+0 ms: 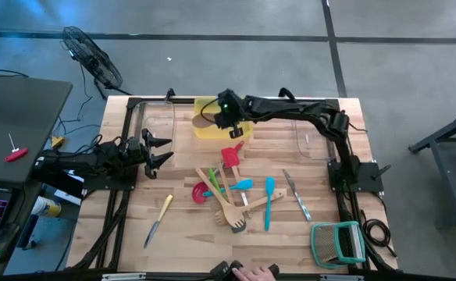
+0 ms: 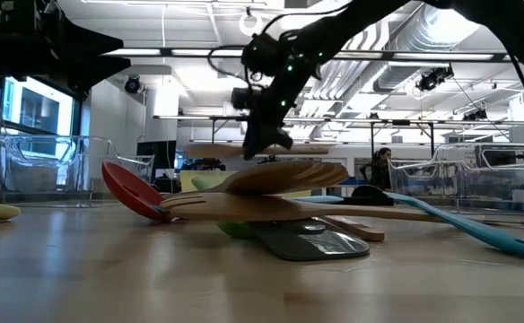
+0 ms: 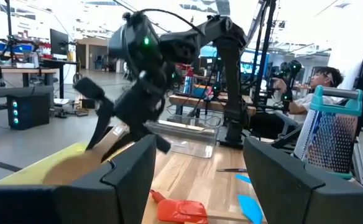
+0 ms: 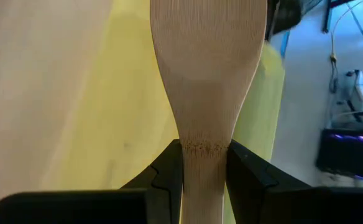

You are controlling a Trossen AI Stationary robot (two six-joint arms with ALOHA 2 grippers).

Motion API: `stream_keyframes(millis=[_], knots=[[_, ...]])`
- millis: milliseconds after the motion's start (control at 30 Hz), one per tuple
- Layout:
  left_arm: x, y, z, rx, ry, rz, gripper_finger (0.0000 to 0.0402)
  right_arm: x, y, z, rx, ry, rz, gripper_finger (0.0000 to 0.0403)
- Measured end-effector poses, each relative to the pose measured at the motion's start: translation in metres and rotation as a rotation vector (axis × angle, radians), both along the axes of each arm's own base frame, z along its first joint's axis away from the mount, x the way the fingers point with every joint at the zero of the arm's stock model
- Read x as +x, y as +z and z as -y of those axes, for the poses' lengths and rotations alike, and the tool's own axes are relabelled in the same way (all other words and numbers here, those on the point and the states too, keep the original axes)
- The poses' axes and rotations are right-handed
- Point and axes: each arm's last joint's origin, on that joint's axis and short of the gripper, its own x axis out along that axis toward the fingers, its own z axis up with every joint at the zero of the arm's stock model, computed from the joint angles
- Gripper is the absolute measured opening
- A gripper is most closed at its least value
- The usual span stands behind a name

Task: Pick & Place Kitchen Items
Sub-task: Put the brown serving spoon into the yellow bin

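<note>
From the near edge of the surface (image 1: 306, 242), the loose utensils (image 1: 232, 195) lie heaped mid-board, untouched. Beyond them the right pincer (image 4: 203, 163) is clamped on the neck of a wooden spatula (image 4: 207, 68), whose blade runs straight out ahead of the fingers, long axis in line with the arm's reach. It hangs directly over the yellow tray (image 1: 204, 129) at the far side, so the drop looks to be straight down. The left pincer (image 1: 159, 150) waits wide and empty at the left edge
</note>
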Motion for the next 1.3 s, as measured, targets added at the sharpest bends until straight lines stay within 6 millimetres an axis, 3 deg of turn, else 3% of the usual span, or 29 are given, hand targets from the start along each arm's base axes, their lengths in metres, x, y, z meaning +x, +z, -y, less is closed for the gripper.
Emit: stream_keyframes(millis=[167, 633, 933, 1067, 1300], knots=[[0.0, 0.0, 0.0, 0.0, 0.0, 0.0, 0.0239, 0.005, -0.016, -0.002, -0.102, -0.026, -0.086, 0.0082], [0.001, -0.004, 0.0, 0.003, -0.004, -0.043, 0.0239, 0.013, -0.024, -0.015, -0.183, 0.125, -0.162, 0.0082], [0.001, -0.006, 0.001, 0.0, -0.023, -0.058, 0.0239, 0.019, -0.055, -0.012, -0.206, 0.149, -0.243, 0.0089], [0.002, -0.006, 0.001, 0.003, -0.038, -0.062, 0.0239, 0.02, -0.056, -0.013, -0.225, 0.126, -0.248, 0.0088], [0.002, -0.008, 0.001, 0.004, -0.039, -0.083, 0.0239, 0.022, -0.055, -0.013, -0.207, 0.059, -0.193, 0.0126]])
